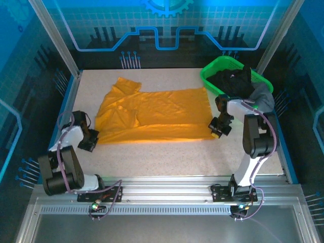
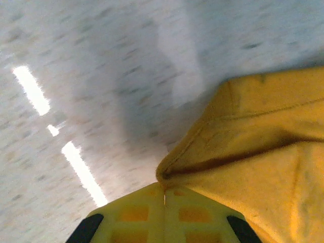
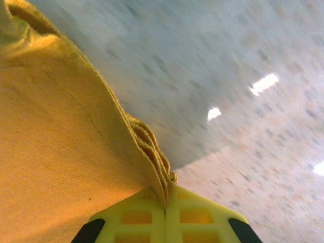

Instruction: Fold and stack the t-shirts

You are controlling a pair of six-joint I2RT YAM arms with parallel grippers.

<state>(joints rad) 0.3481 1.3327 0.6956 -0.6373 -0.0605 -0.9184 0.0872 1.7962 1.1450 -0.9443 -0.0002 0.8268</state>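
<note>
An orange-yellow t-shirt (image 1: 152,114) lies spread across the middle of the table, one sleeve folded over at its far left. My left gripper (image 1: 92,140) is at the shirt's near left corner, and my right gripper (image 1: 217,129) is at its near right corner. In the left wrist view the yellow jaws of the left gripper (image 2: 164,195) are shut on a corner of the t-shirt (image 2: 253,147). In the right wrist view the right gripper (image 3: 165,200) is shut on the bunched hem of the t-shirt (image 3: 61,136).
A bright green basket (image 1: 223,71) at the far right corner holds a heap of dark clothes (image 1: 240,83). The speckled white tabletop (image 1: 172,154) lies bare in front of the shirt. Metal frame posts and a rail bound the table.
</note>
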